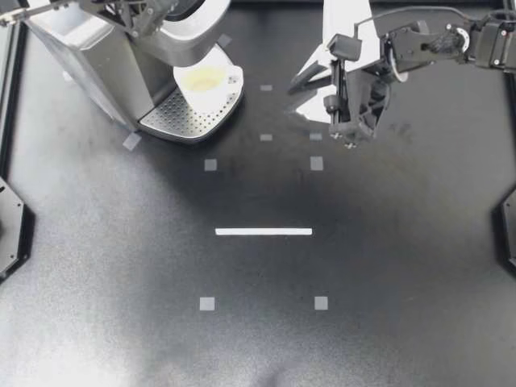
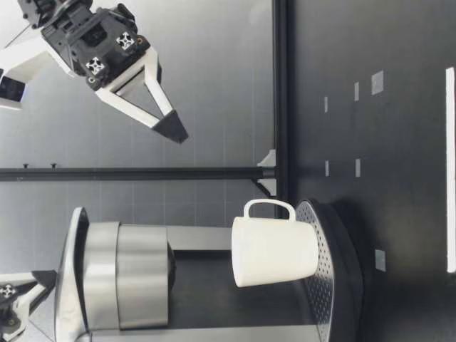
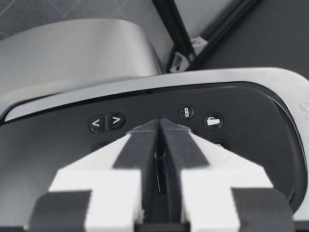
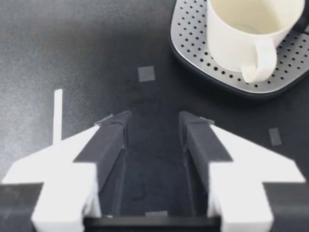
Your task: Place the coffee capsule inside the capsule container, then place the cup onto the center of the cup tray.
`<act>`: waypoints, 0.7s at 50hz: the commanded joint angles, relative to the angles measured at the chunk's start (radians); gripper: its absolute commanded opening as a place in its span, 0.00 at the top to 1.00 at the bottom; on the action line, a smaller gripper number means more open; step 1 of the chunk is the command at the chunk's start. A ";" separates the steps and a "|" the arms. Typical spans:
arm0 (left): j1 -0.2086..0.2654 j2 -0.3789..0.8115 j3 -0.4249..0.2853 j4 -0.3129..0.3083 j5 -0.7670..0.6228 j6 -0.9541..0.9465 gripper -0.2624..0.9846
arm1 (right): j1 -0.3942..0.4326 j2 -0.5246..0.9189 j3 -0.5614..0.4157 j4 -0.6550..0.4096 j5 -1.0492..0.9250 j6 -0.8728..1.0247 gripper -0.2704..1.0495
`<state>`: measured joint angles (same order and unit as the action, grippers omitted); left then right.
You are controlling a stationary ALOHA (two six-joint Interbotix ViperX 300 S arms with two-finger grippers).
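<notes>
White-fingered right gripper aloft, spread, angled toward cup on tray
</notes>
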<state>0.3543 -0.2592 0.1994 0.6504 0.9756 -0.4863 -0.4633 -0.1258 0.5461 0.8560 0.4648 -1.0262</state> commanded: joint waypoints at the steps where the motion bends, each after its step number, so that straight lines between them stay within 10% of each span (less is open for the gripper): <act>1: 0.008 -0.025 -0.018 0.023 -0.023 -0.003 0.68 | 0.008 -0.012 -0.011 0.005 -0.008 0.000 0.46; 35: -0.044 0.000 -0.043 0.008 -0.077 0.048 0.68 | 0.009 -0.012 -0.009 0.006 -0.021 0.000 0.46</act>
<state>0.3099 -0.2516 0.1749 0.6581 0.9050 -0.4387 -0.4587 -0.1273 0.5461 0.8590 0.4495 -1.0247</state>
